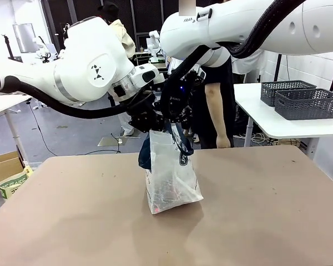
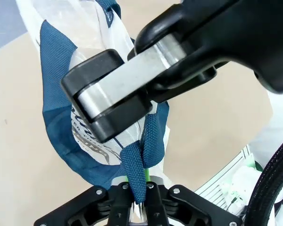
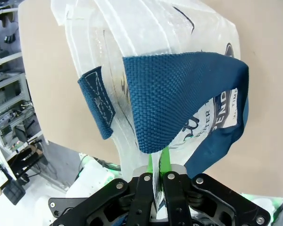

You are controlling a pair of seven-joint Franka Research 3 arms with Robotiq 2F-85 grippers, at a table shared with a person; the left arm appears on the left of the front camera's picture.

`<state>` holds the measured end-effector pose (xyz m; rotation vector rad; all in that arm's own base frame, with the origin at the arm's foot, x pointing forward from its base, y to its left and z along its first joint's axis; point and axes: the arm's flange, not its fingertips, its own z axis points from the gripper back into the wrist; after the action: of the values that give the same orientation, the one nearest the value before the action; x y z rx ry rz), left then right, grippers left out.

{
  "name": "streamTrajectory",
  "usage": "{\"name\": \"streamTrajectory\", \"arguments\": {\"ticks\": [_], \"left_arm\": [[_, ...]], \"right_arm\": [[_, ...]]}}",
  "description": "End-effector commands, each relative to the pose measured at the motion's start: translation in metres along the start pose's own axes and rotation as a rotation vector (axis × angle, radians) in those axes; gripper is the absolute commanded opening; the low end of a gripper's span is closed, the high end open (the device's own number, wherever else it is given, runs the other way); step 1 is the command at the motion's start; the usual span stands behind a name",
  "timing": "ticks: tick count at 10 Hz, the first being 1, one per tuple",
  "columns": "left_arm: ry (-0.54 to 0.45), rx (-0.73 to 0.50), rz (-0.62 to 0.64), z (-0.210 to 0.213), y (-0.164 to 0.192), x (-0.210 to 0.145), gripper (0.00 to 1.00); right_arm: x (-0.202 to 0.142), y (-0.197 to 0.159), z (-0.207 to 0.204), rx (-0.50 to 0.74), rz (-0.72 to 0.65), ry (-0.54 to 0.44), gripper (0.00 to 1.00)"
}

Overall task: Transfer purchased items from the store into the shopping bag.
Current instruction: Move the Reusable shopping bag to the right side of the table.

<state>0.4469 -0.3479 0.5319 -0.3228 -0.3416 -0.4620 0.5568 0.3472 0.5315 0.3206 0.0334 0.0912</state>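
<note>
We see the shopping bag standing upright on the worktop, with both of our hands directly above it. Our left hand is clenched on a navy strap handle at the bag's top. Our right hand grips the bag's whitish plastic rim, just below another navy handle. Two grey baskets sit well behind the bag.

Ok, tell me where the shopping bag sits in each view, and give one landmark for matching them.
Front view: the shopping bag stands mid-table, its top held under both arms.
Left wrist view: left of centre, running down to the left end effector, shut on the bag's strap.
Right wrist view: across the upper middle, above the right end effector, shut on the bag.
Shared landmark: the navy strap handle.
</note>
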Motion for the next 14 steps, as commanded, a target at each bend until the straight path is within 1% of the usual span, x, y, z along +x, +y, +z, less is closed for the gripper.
{"name": "streamTrajectory", "arguments": {"ticks": [1, 2, 3, 4, 5, 7, 9, 10, 12, 14], "left_arm": [[0.016, 0.04, 0.011, 0.006, 0.002, -0.01, 0.0], [0.017, 0.021, -0.002, 0.005, 0.001, -0.008, 0.0], [0.023, 0.032, -0.029, 0.004, 0.001, -0.007, 0.0], [0.0, 0.005, -0.005, 0.001, 0.0, -0.001, 0.0], [0.0, 0.005, -0.005, 0.001, 0.0, -0.001, 0.0], [0.0, 0.005, -0.005, 0.001, 0.0, -0.001, 0.0], [0.0, 0.005, -0.005, 0.001, 0.0, -0.001, 0.0], [0.0, 0.005, -0.005, 0.001, 0.0, -0.001, 0.0], [0.0, 0.005, -0.005, 0.001, 0.0, -0.001, 0.0], [0.0, 0.005, -0.005, 0.001, 0.0, -0.001, 0.0]], "right_arm": [[-0.005, -0.011, 0.004, 0.024, -0.009, -0.022, 0.0], [-0.006, -0.012, 0.004, 0.03, 0.0, -0.021, 0.0], [-0.007, -0.013, 0.005, 0.038, 0.011, -0.022, 0.0], [-0.008, -0.015, 0.006, 0.053, 0.038, -0.031, 0.0], [-0.01, -0.019, 0.008, 0.079, 0.096, -0.035, 0.08], [-0.013, -0.028, 0.015, 0.096, 0.101, -0.066, 0.46], [-0.022, -0.042, 0.023, 0.161, 0.151, -0.082, 0.85], [-0.027, -0.05, 0.026, 0.179, 0.15, -0.083, 1.0], [-0.038, -0.075, 0.033, 0.213, 0.183, -0.093, 1.0], [-0.053, -0.108, 0.043, 0.208, 0.241, -0.062, 1.0]]}}
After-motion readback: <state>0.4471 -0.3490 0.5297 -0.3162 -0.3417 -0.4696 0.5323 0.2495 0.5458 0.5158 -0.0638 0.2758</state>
